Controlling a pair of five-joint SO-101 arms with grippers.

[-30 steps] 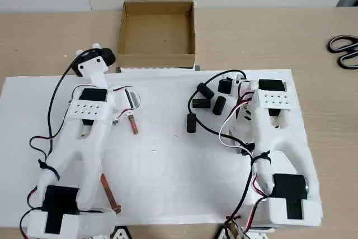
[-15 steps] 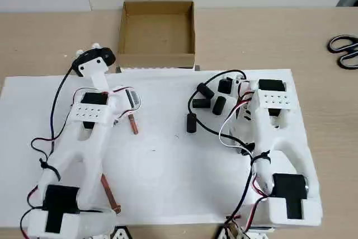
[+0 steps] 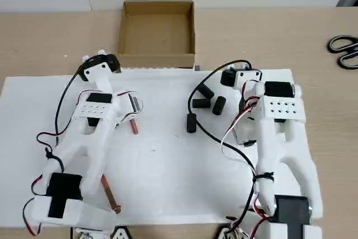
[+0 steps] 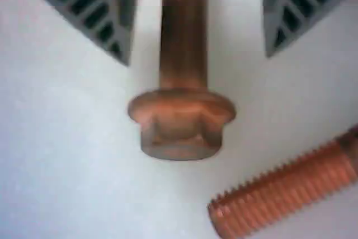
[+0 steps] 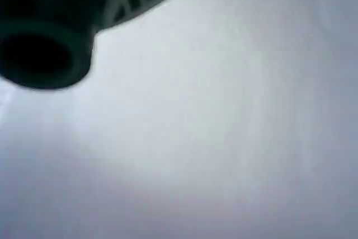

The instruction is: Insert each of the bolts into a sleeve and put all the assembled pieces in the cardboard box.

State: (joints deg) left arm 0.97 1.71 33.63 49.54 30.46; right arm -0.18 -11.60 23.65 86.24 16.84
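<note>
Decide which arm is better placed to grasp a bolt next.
Left. The left hand, open, straddles a bolt lying on the white sheet. The right hand seems to grip a sleeve, away from that bolt.

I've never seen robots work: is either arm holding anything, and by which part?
The right gripper seems to hold a black cylindrical sleeve by its side. The left gripper, jaws open, only straddles a copper bolt.

No word, number, label or sign can be read anywhere: the brown cardboard box (image 3: pixel 157 32), the white foam sheet (image 3: pixel 168 183), the copper-coloured flanged bolt (image 4: pixel 182 113) and the black cylindrical sleeve (image 5: pixel 42 54) all show plain surfaces.
</note>
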